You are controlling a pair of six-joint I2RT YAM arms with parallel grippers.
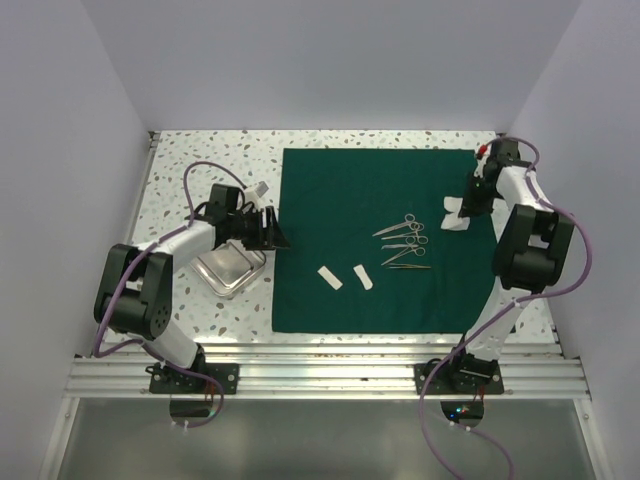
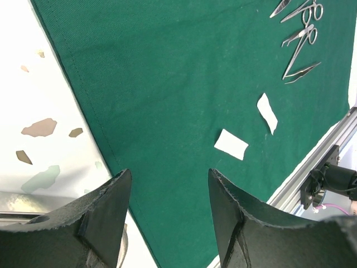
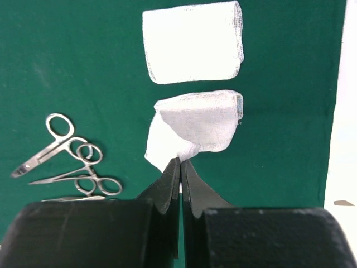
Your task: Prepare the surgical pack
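The dark green drape (image 1: 340, 200) lies spread flat on the speckled table. Several steel scissor-like instruments (image 1: 405, 240) lie side by side at its middle, and two small white strips (image 1: 345, 277) sit nearer the front. My right gripper (image 3: 180, 160) is shut on the near corner of a white gauze pad (image 3: 195, 125), lifting that corner off the drape's right side. A second gauze pad (image 3: 192, 42) lies flat just beyond it. My left gripper (image 2: 169, 174) hangs open over the drape's left edge with nothing between its fingers. The small metal tray (image 1: 230, 268) sits just left of the drape, below the left arm.
An aluminium rail (image 1: 320, 365) runs along the table's front edge, holding both arm bases. White walls close in the left, back and right sides. A small white part is fixed to the left gripper where its cable ends.
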